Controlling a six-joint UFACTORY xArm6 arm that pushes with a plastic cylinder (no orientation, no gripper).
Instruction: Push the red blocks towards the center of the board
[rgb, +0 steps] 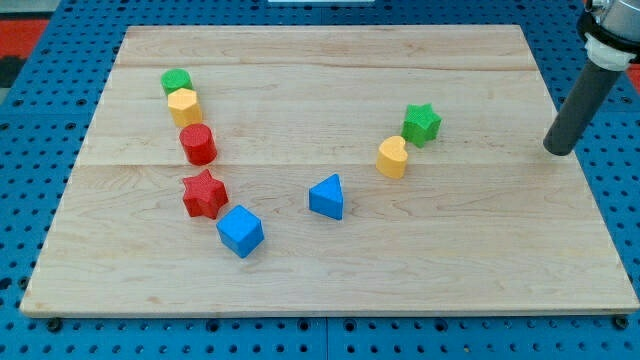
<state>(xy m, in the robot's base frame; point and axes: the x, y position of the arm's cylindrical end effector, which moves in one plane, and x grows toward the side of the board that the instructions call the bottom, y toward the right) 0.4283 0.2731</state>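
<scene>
Two red blocks are the task's concern, and neither looks dealt with yet — the red cylinder (198, 144) and the red star (204, 194) both sit in the left part of the frame, left of the middle of the wooden surface (330, 270). My judgement is that the approach step is in hand: my tip (559, 151) stands at the far right of the frame, near the surface's right edge, touching no block, so this rod end effector has nothing against it — it is bare and free. The reds lie well apart from it, right across the surface. Between them are the green star (422, 123) and the yellow block (393, 157) at centre right, then the blue triangular block (327, 197) near the middle. The next move calls for travelling round to the reds' left side, so that a push drives them rightward to the centre. That is awkward — the yellow block (184, 105) and green block (176, 81) crowd the cylinder from above, and the blue cube (240, 231) sits just beside the star at lower right.
</scene>
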